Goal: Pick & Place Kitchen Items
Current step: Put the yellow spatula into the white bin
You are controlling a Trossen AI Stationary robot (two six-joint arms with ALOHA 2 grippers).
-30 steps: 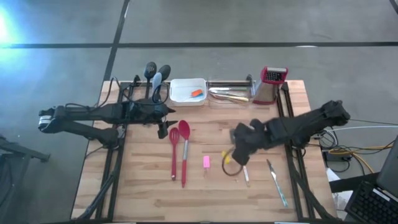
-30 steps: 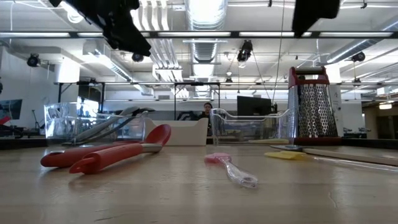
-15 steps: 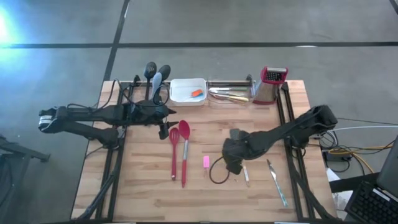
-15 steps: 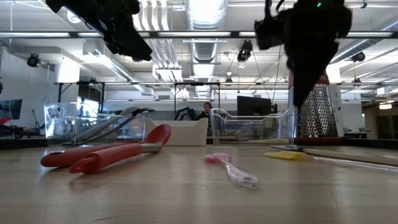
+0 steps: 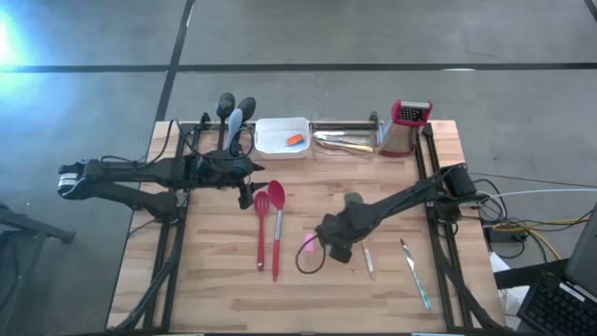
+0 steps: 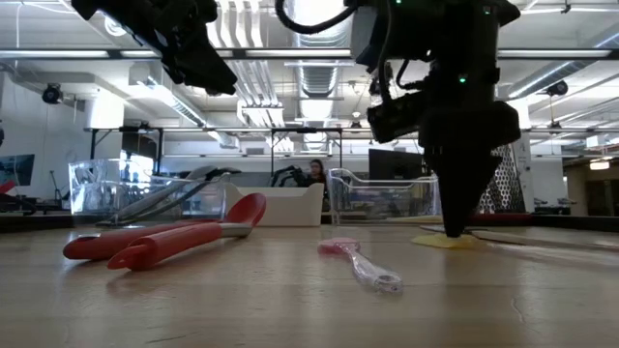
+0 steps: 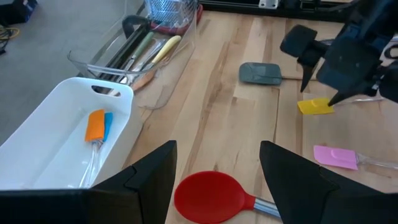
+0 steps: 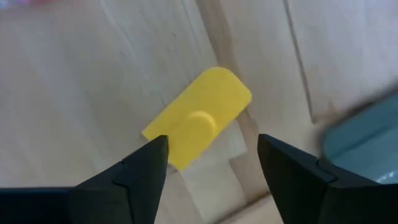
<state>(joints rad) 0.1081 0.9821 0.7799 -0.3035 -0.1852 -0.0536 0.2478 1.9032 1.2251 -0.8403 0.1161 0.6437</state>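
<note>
Right gripper (image 8: 211,180) (fingers spread, empty) straddling yellow spatula head (image 8: 198,118): best lowered squarely and closed across its narrow width; left gripper (image 7: 217,180) waits spread near tray (image 7: 37,140).

Right gripper (image 8: 211,171) low, jaws apart.

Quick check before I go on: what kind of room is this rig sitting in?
Probably an industrial lab or workshop, not a kitchen: exposed ceiling ducts and strip lights, monitors on benches behind the wooden table, and a bare concrete floor.
</note>
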